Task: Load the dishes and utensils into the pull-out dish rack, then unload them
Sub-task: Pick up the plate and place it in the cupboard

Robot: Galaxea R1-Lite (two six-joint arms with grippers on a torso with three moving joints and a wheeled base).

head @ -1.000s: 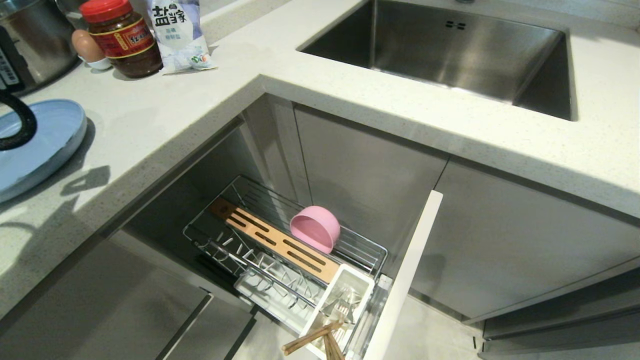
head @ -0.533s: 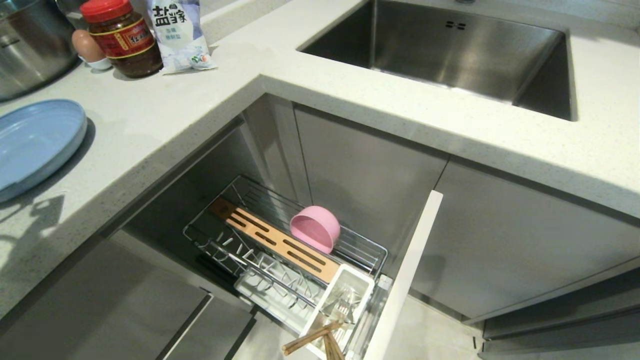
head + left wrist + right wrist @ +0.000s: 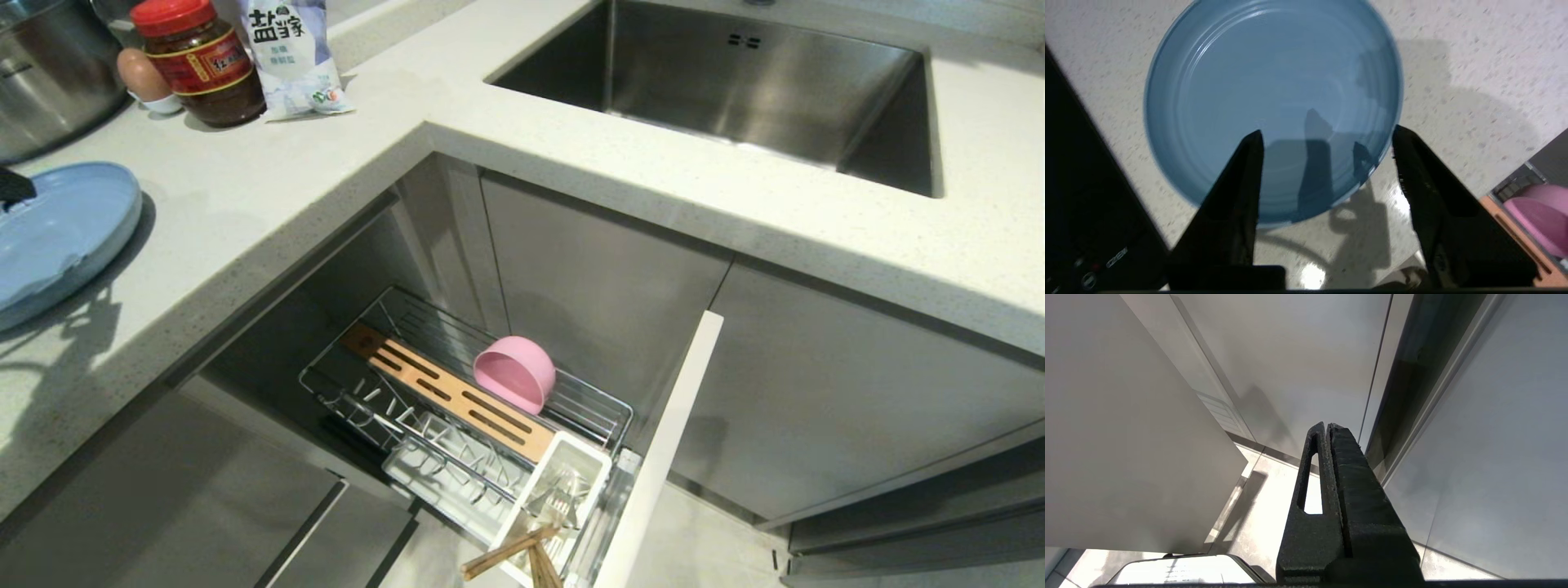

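One light-blue plate lies flat on the counter, and we see our left gripper open just above its near rim. Our right gripper, clenched and empty, hangs far away beside the cabinet.

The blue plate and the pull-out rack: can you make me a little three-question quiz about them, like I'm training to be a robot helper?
1. True or false: the blue plate is standing in the pull-out rack.
2. Which dish sits in the rack? A) pink bowl B) steel pot C) glass cup
3. Fill in: the left gripper hovers over the plate with its fingers ____.

Key
1. False: it lies flat on the counter.
2. A.
3. Open, holding nothing.
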